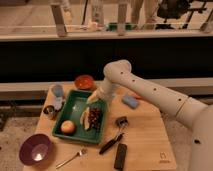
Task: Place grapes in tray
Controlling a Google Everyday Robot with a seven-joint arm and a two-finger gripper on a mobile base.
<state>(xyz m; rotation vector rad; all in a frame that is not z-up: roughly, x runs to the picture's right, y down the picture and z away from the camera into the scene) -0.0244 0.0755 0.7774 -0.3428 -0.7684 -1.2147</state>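
The green tray (73, 101) lies on the wooden table, left of centre. The dark red-purple grapes (94, 116) lie inside it near its right side, next to a pale yellowish fruit piece (86, 120) and a round orange-yellow fruit (68, 127). My gripper (95, 100) hangs from the white arm just above the tray's right part, behind the grapes.
An orange-red bowl (84, 81) stands behind the tray, a purple bowl (35, 148) at the front left. A fork (71, 158), a black utensil (114, 139), a black bar (120, 156), a blue sponge (130, 101) and small items (55, 100) lie around.
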